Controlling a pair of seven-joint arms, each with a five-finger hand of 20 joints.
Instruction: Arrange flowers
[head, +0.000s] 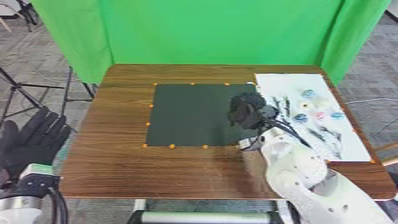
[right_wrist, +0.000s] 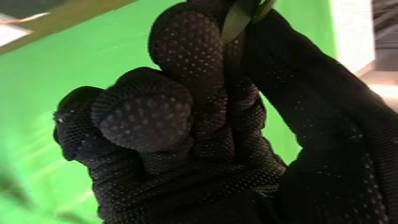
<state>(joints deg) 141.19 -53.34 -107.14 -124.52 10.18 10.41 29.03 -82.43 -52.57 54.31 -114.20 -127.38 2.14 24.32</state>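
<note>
Behind the brown wooden table (head: 102, 150) hangs a bright green cloth backdrop (head: 222, 30). On the tabletop lies a dark square mat (head: 191, 115), small orange dots (head: 172, 146) along its edges, and to its right a long white sheet (head: 280, 82). The left hand (head: 27, 145), gloved in black fabric, rests beyond the table's left edge, fingers straight and apart, holding nothing. The right hand (head: 246, 111), in a matching glove, is over the mat's right side, near the sheet; the right wrist view shows a slim green leaf-like piece (right_wrist: 234, 22) pinched between thumb and finger. Small blue, pale and pink flower heads (head: 321, 115) lie on the sheet, with thin dark sprigs (head: 330, 137) around them.

The step in hand looks like setting greenery on the mat, probably before the blooms (the mat seems to be the canvas, the sheet the supply). I cannot tell whether the piece touches the mat. The next move calls for settling its angle, lowering it flat, then parting thumb and finger gently so it doesn't cling to the fabric and drag askew.
</note>
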